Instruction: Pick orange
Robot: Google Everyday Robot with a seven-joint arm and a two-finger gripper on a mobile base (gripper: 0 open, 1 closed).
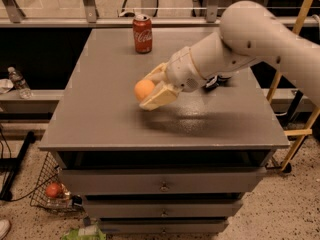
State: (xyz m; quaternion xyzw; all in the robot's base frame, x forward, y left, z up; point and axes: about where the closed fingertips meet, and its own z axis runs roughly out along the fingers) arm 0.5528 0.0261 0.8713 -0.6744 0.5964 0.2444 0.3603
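Gripper (146, 92) hangs low over the middle of the grey cabinet top (100, 114), pointing toward the left of the view. Its two cream fingers (159, 98) are pressed against the orange (143, 89), one above and behind it, the other below and in front, so the fruit is pinched between them. The orange's rounded left side bulges out past the fingertips. A soft shadow lies on the surface under the lower finger, though whether the fruit is clear of the top cannot be told.

Behind the gripper the white arm (240, 39) rises to the right, thick and rounded, and leaves the view at the right edge. A small dark object (218, 81) lies on the top just behind the arm, mostly hidden by it. Well apart from the orange, a red soda can (142, 33) stands upright near the far edge.

Below the top, the cabinet's drawers (165, 186) are closed. On the floor at the left a wire basket (42, 184) holds a reddish round fruit (53, 190). A plastic bottle (17, 81) lies on a low ledge at the left.
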